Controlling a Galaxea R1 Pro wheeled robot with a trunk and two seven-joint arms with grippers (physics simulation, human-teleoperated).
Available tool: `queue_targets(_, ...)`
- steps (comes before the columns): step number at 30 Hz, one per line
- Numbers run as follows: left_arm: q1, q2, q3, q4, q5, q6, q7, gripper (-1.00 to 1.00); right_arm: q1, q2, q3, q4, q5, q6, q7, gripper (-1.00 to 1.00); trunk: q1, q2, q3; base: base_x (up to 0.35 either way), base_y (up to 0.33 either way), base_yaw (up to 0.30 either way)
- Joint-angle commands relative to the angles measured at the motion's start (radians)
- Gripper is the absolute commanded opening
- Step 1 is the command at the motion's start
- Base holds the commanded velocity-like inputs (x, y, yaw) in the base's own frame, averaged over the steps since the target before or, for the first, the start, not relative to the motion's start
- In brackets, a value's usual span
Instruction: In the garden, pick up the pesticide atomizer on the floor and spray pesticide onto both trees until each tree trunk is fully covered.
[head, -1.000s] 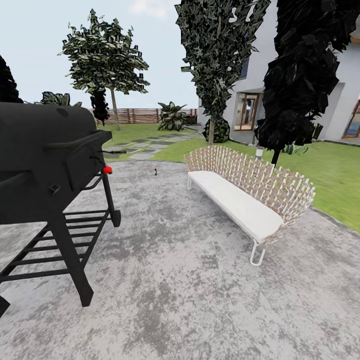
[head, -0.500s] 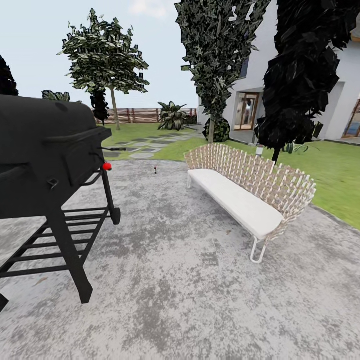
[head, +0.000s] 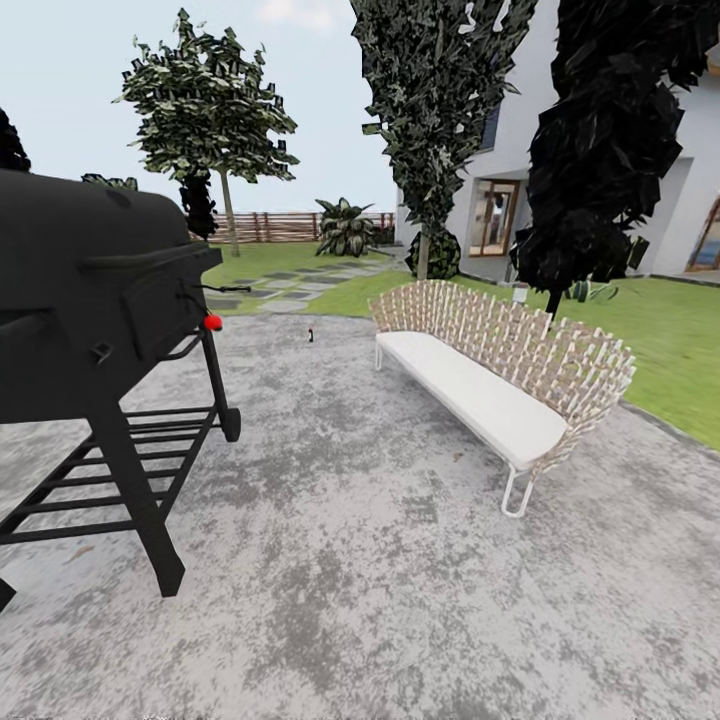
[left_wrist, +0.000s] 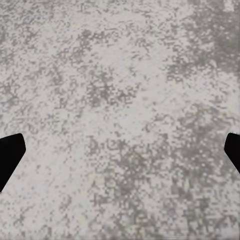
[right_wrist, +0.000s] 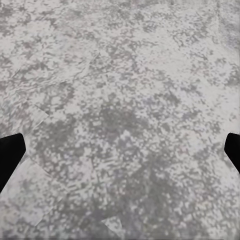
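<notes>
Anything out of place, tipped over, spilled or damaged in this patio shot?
Nothing looks tipped, spilled or broken. The black grill and the white bench both stand upright on the mottled grey paving. One small dark object sits alone on the paving between them, too small to identify. Both wrist views face bare paving.

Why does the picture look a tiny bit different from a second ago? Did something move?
The camera moved, not the things: the whole head view shifted slightly, so the black grill sits a bit higher, and the bench a touch to the right. Nothing was picked up or let go. The small dark object on the paving stays put, and both tools stay wide open over bare paving.
</notes>
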Motion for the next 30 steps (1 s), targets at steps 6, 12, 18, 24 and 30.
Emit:
queue_targets(6, -0.001, 0.0, 0.001, 0.001, 0.003, -0.003, 0.002, 1.0, -0.001, 0.0, 0.0, 0.001, 0.002, -0.003, 0.0, 1.0, 0.015, -0.029, -0.023, 0.0, 0.0, 0.0)
queue_targets(12, -0.001, -0.002, 0.001, 0.001, -0.002, 0.0, 0.008, 1.0, -0.001, 0.0, 0.0, 0.001, 0.002, -0.003, 0.0, 1.0, 0.015, -0.029, -0.03, 0.064, 0.0, 0.0)
queue_targets(18, -0.001, -0.001, 0.005, 0.001, 0.001, 0.001, 0.011, 1.0, -0.001, 0.0, 0.0, 0.001, 0.002, -0.003, 0.0, 1.0, 0.015, -0.029, -0.032, 0.301, 0.0, 0.0)
queue_targets(24, -0.001, 0.0, 0.006, 0.002, 0.001, 0.001, 0.011, 1.0, -0.001, 0.0, 0.0, 0.002, 0.002, -0.004, 0.0, 1.0, 0.015, -0.029, -0.032, 0.337, 0.0, 0.0)
queue_targets(30, -0.001, 0.0, 0.006, 0.002, 0.002, 0.001, 0.012, 1.0, -0.001, 0.0, 0.004, 0.002, 0.002, -0.004, 0.0, 1.0, 0.015, -0.029, -0.032, 0.34, 0.0, 0.0)
